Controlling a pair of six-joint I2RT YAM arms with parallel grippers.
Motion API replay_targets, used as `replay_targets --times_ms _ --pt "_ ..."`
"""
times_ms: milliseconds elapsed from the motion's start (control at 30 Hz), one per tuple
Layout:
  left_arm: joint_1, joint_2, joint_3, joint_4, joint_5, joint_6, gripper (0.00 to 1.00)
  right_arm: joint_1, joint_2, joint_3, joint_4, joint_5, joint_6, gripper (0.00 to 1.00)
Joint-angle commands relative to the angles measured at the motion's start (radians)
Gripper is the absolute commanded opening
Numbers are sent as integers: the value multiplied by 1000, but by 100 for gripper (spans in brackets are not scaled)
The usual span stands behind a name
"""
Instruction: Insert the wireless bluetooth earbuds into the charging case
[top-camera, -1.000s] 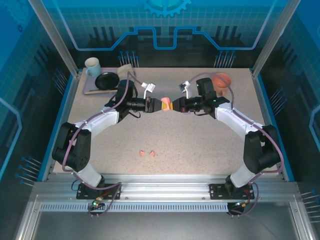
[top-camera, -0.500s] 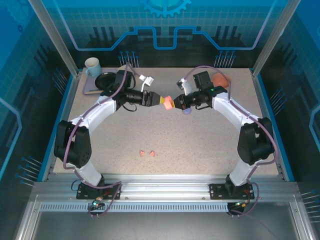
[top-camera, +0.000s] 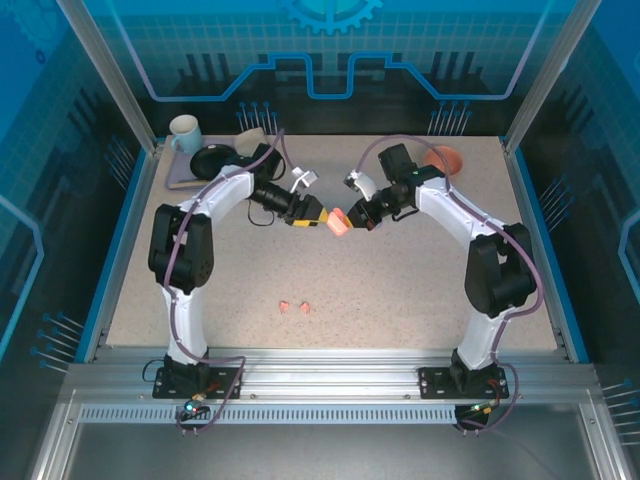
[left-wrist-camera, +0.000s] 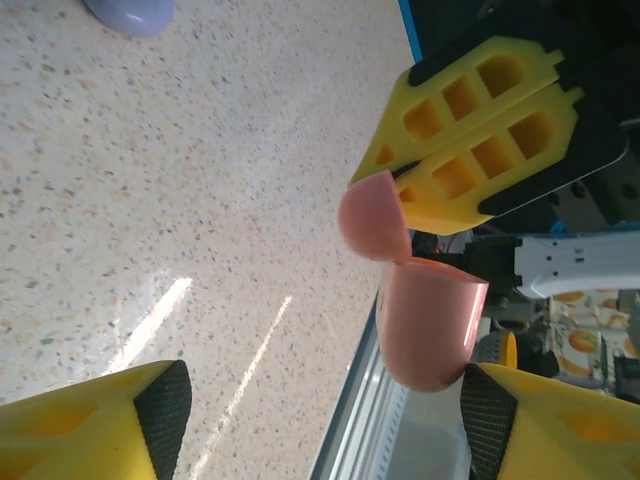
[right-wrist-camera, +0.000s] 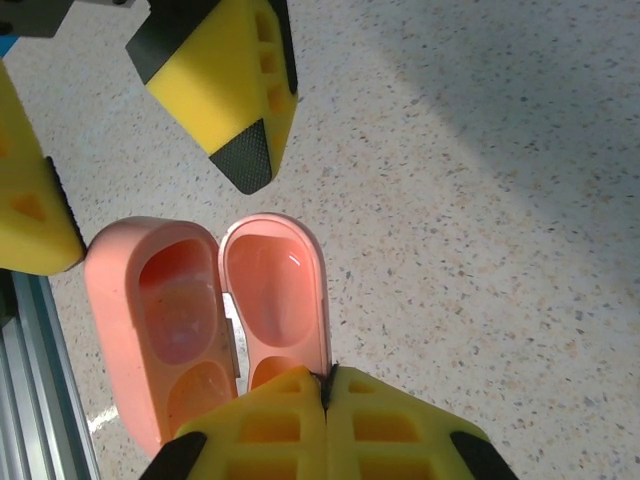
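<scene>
The left gripper (top-camera: 312, 213) has just let go — a second ago both hands were bunched on the pink case (right-wrist-camera: 160, 300) over the middle of the table (top-camera: 420, 290), and now its yellow fingers stand well apart, just beside the case and touching nothing. The right gripper (right-wrist-camera: 325, 388) alone carries the case, held up off the table, its two fingers pressed together on the rim of the smoother half, which looks like the lid; the deeper half with two wells hangs open beside it on the hinge. Both hollows are bare, so nothing is seated yet.

The opening step looks done, and the left hand is free. The salmon-pink earbuds (top-camera: 293, 306) lie as a pair on the table towards the near edge, well apart from the case and where they were a second ago — untouched. A lilac rounded thing (left-wrist-camera: 130, 12) sits on the table at the edge of the left wrist view. The next move, as I judge it, is for the left hand to close on the case again while the right holds the case steady; a pinch on the lid alone leaves the base free to swing
</scene>
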Motion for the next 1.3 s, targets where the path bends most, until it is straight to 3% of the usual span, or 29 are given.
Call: replay_targets --times_ms 0,367,1000,1267 --pt "-3 26 80 -180 91 130 72 19 20 37 -70 -38 -65 0" --pt "-58 99 121 -317 104 241 64 65 50 69 -91 -23 -73 0" --pt "-61 133 148 -378 132 295 35 78 52 97 -106 9 -74 0" --pt "-64 150 163 -380 135 292 35 90 54 103 -110 16 -75 0"
